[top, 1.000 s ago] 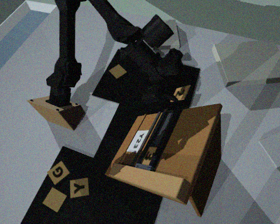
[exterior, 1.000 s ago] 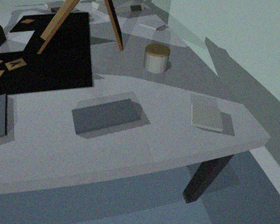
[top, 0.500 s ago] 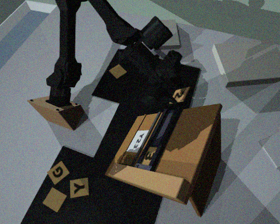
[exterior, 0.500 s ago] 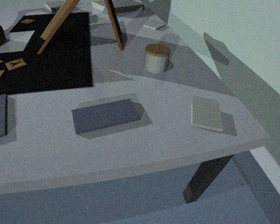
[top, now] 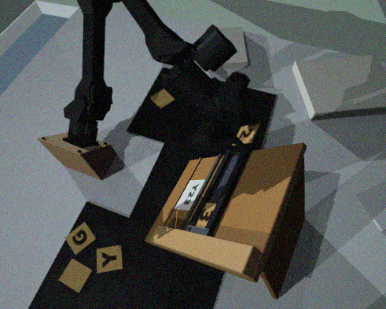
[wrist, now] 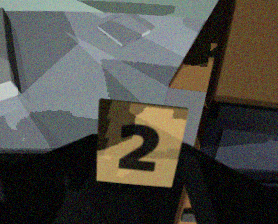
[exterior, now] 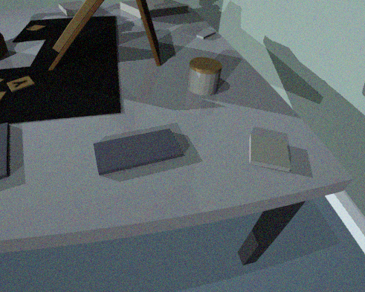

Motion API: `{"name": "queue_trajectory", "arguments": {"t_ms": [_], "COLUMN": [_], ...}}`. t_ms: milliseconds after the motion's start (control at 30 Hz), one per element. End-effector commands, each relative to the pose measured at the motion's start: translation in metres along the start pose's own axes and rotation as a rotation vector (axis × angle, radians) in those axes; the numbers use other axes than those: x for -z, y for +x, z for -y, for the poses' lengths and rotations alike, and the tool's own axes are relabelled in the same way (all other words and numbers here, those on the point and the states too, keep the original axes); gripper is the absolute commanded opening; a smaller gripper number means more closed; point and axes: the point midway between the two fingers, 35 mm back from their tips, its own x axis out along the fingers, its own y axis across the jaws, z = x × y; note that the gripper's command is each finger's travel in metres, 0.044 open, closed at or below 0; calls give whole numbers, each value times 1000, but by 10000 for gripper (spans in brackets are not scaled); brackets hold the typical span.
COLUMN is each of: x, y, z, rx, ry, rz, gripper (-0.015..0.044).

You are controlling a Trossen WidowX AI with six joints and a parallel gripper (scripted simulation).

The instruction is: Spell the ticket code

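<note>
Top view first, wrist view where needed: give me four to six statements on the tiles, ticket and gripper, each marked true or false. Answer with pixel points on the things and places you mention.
1. The gripper point(top: 244, 130) point(wrist: 139, 145) holds the 2 tile point(top: 247, 134) point(wrist: 142, 144). True.
2. The ticket point(top: 189, 194) reads Y32. False: it reads Y23.
3. The 3 tile point(top: 206, 215) is in the letter rail point(top: 227, 175). True.
4. The Y tile point(top: 109, 259) is also in the rail. False: it lies on the black mat point(top: 163, 277).
5. The G tile point(top: 80, 237) lies on the wooden board point(top: 273, 175). False: it lies on the mat, near the Y tile.
</note>
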Motion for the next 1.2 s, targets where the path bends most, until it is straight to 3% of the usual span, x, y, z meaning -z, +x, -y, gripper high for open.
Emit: {"name": "queue_trajectory", "arguments": {"t_ms": [0,1167], "x": [-1,-1], "y": [0,0], "z": [2,20], "rx": [-2,-2], "ry": [-3,-4], "rz": [2,2], "gripper": [0,0]}}
